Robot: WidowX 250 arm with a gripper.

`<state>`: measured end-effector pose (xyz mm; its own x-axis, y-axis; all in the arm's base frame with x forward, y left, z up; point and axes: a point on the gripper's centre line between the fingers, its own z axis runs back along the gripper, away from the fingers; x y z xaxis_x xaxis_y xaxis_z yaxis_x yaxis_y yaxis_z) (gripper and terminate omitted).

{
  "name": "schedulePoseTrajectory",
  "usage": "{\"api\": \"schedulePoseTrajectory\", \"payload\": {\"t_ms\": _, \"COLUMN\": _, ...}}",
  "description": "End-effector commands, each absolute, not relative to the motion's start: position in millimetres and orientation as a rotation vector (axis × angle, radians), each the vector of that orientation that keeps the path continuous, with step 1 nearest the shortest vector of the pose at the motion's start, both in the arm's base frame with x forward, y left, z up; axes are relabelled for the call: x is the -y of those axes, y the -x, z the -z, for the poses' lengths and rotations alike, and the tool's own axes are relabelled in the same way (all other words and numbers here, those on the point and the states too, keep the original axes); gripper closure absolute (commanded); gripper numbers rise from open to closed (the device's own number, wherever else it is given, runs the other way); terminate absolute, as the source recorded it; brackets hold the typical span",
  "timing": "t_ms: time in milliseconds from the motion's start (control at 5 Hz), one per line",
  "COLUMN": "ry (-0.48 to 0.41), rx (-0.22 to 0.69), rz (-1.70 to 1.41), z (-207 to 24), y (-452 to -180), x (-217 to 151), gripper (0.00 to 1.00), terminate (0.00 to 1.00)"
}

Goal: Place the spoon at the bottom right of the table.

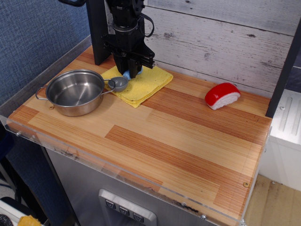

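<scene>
The spoon (pixel 118 84) lies on the yellow cloth (pixel 149 83) at the back left of the table (pixel 188 136). Its grey bowl points toward the pot. Its light-blue handle is mostly hidden between my fingers. My gripper (pixel 129 71) is down on the cloth, with its black fingers closed around the spoon's handle. The spoon still rests on the cloth. The bottom right of the table is bare wood.
A two-handled steel pot (pixel 75 92) stands at the left, with one handle touching the spoon's bowl. A red-and-white toy (pixel 222 95) sits at the back right. A grey plank wall runs behind the table. A clear acrylic rim (pixel 117 172) edges the front.
</scene>
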<state>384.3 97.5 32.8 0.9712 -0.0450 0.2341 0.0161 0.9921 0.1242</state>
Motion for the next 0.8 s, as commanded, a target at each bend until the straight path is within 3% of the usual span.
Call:
{"api": "schedulePoseTrajectory", "payload": {"t_ms": 0, "ry": -0.140, "rx": 0.282, "rz": 0.024, "z": -49.9, "y": -382.1, "x": -98.9, "gripper": 1.00, "terminate": 0.00}}
{"api": "schedulePoseTrajectory", "payload": {"t_ms": 200, "ry": -0.133, "rx": 0.301, "rz": 0.021, "z": -60.0, "y": -383.1, "x": -98.0, "gripper": 1.00, "terminate": 0.00}}
{"api": "schedulePoseTrajectory", "payload": {"t_ms": 600, "ry": -0.082, "rx": 0.412, "rz": -0.001, "z": -115.4, "y": -384.3, "x": -90.3, "gripper": 1.00, "terminate": 0.00}}
